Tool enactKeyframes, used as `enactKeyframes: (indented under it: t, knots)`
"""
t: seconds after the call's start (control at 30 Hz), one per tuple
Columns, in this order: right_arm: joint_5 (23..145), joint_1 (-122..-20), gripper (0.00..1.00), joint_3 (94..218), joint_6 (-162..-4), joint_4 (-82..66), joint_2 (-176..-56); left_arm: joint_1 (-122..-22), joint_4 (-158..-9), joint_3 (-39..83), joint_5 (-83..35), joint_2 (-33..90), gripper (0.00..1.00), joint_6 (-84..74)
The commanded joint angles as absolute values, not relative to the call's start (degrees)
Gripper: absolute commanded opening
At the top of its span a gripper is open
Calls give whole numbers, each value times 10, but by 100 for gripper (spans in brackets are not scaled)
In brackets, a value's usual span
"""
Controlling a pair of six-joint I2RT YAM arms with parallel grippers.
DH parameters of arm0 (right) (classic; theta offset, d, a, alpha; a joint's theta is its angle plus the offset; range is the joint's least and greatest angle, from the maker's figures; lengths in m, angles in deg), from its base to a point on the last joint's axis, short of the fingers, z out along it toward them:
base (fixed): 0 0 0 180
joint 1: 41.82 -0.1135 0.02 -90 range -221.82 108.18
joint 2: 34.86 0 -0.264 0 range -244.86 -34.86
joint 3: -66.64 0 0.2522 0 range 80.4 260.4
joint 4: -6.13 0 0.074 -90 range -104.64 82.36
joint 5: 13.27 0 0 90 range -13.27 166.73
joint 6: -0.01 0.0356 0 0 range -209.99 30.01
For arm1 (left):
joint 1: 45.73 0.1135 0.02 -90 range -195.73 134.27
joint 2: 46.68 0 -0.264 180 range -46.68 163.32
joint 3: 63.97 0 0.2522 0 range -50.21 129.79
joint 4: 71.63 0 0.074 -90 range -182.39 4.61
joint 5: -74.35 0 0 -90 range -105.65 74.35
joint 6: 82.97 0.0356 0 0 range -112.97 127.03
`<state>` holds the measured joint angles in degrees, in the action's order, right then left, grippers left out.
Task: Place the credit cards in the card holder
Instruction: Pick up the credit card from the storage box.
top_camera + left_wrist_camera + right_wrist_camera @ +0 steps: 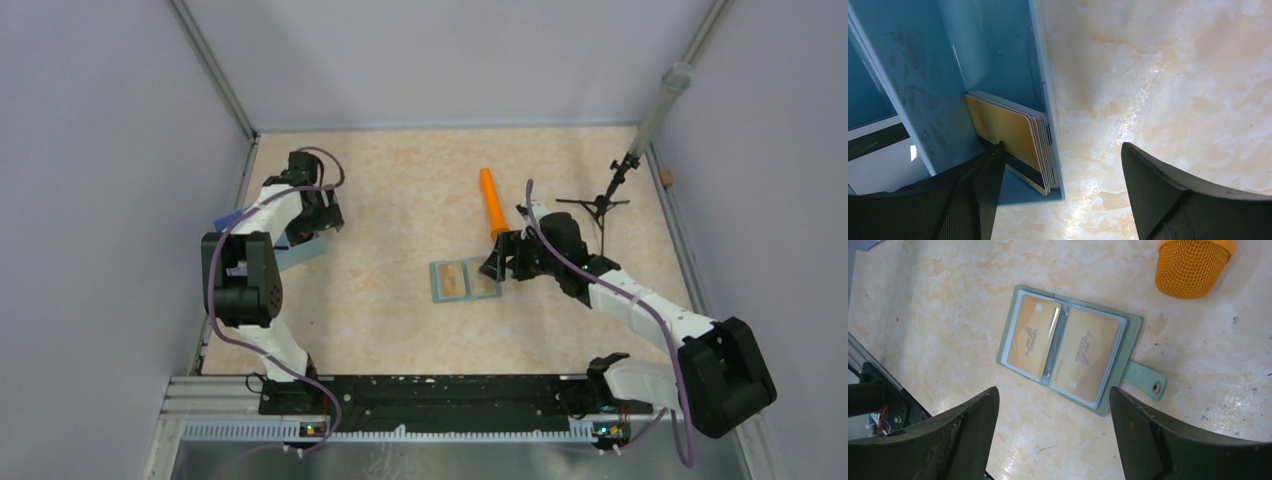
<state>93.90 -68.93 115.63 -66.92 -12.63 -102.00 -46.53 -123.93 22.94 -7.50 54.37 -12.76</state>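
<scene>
two credit cards sit face up in the open card holder, one per clear pocket, on the bench. the right fingers hang spread wide above it, gripping nothing, and in the top view they cover one edge of it. more gold cards stand stacked in a corner of the blue tray; we cannot count them. the left fingers are also wide apart, one inside the tray hiding the stack's lower corner, the other over the bench. an orange cylinder is cut off by the frame.
</scene>
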Motion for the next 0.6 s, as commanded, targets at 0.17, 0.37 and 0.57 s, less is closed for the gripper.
enactKeyframes:
  t: [0.17,0.37,0.57]
  knots:
    - [957,-680,79,1151,-671,-89,-1024,-464,-1179,226,-147,483,82,-103]
    - [959,-680,78,1155,-669,-89,-1031,-464,-1195,230,-147,491,68,-106]
    - [961,-680,78,1156,-666,-87,-1038,-464,-1209,234,-143,504,45,-105]
